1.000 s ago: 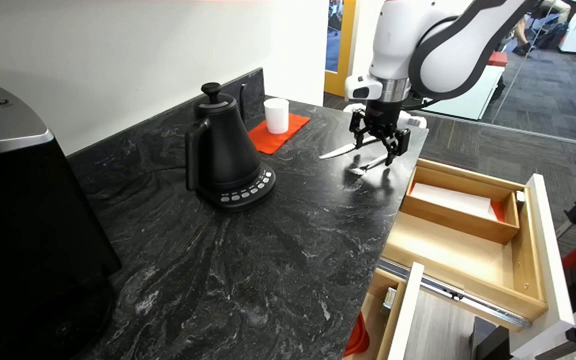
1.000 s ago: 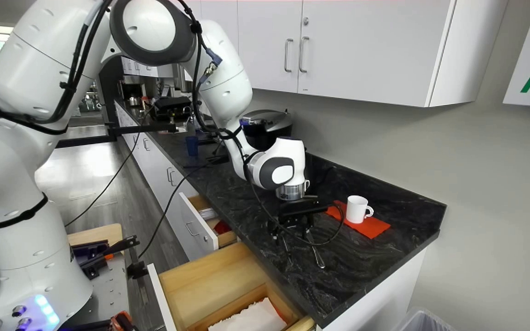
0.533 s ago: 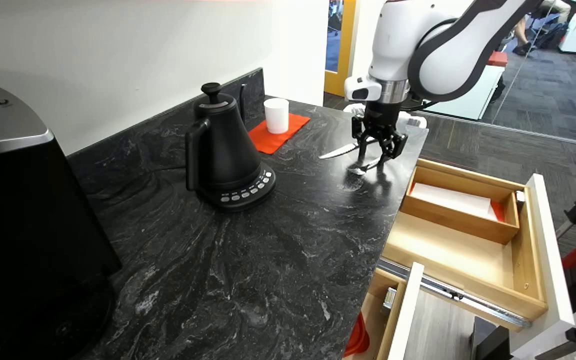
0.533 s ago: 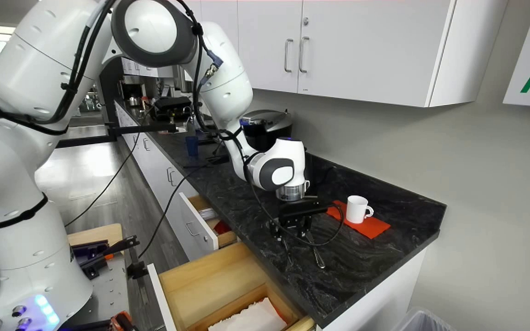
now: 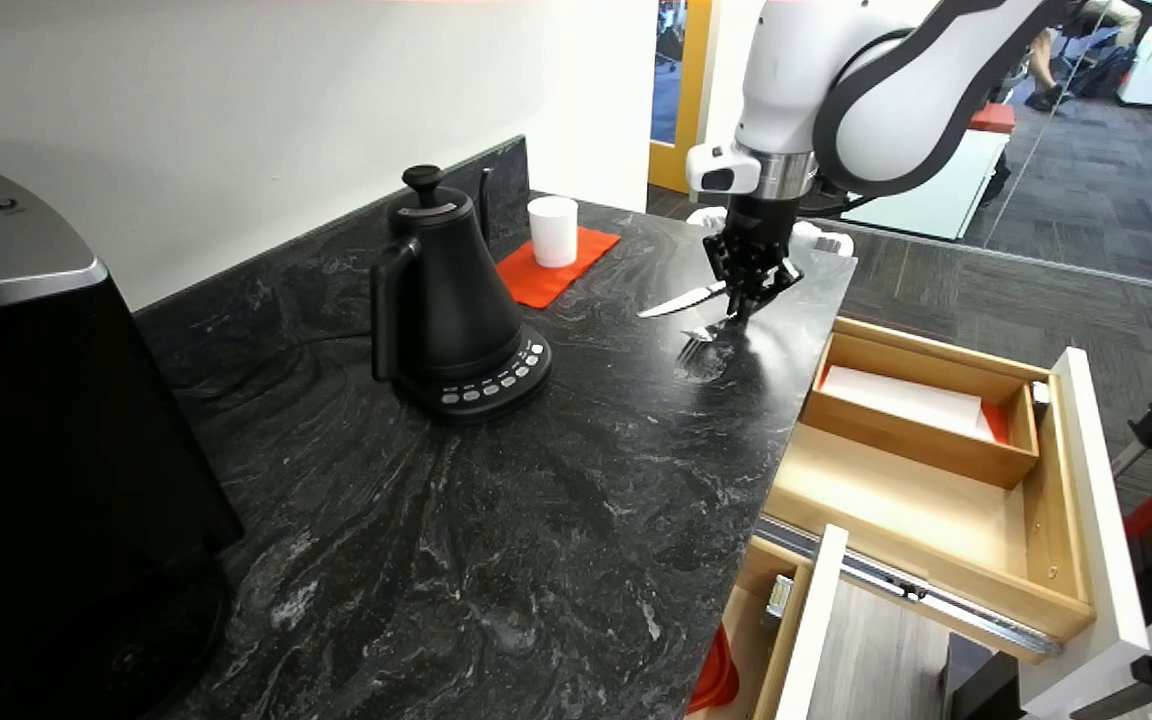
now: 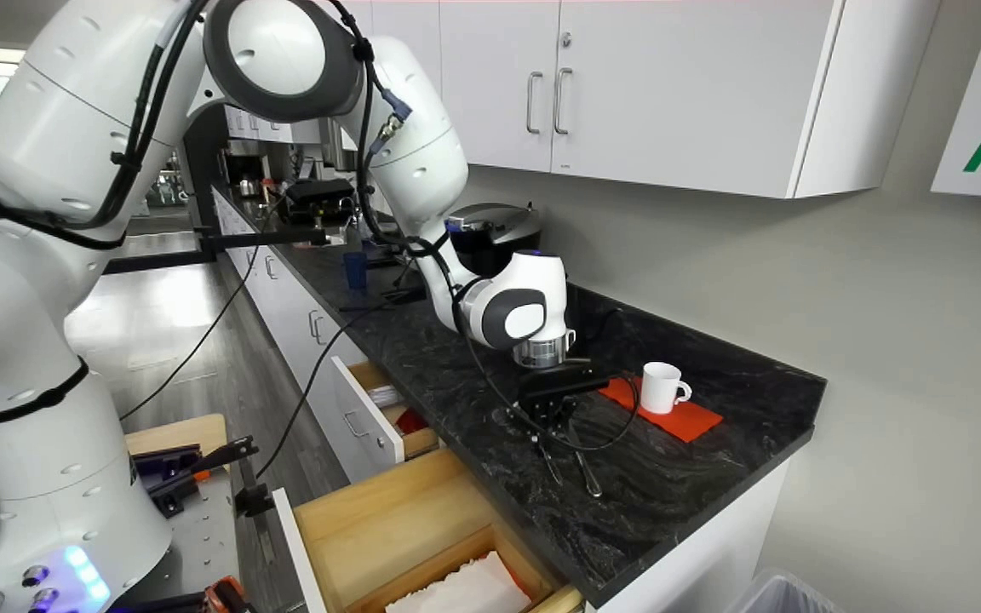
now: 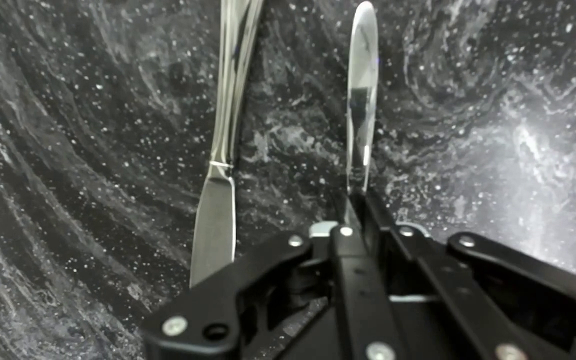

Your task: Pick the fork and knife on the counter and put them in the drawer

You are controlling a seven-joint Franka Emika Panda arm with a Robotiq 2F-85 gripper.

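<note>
Right of centre in the wrist view, I have the gripper (image 7: 359, 201) clamped on the fork (image 7: 361, 100), presumably for lifting.

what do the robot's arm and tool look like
The arm is white and rounded, with dark grey joint rings, black cables strapped along it and a silver wrist collar. The tool is black, with angular jointed links and silver screws.

The gripper (image 7: 358, 205), spread wide a second ago, has been drawn together on the fork (image 7: 363, 105). The fork has been shifted closer to the knife (image 7: 214, 225), and its tines (image 5: 691, 348), small in an exterior view, seem to have been turned a little.
</note>
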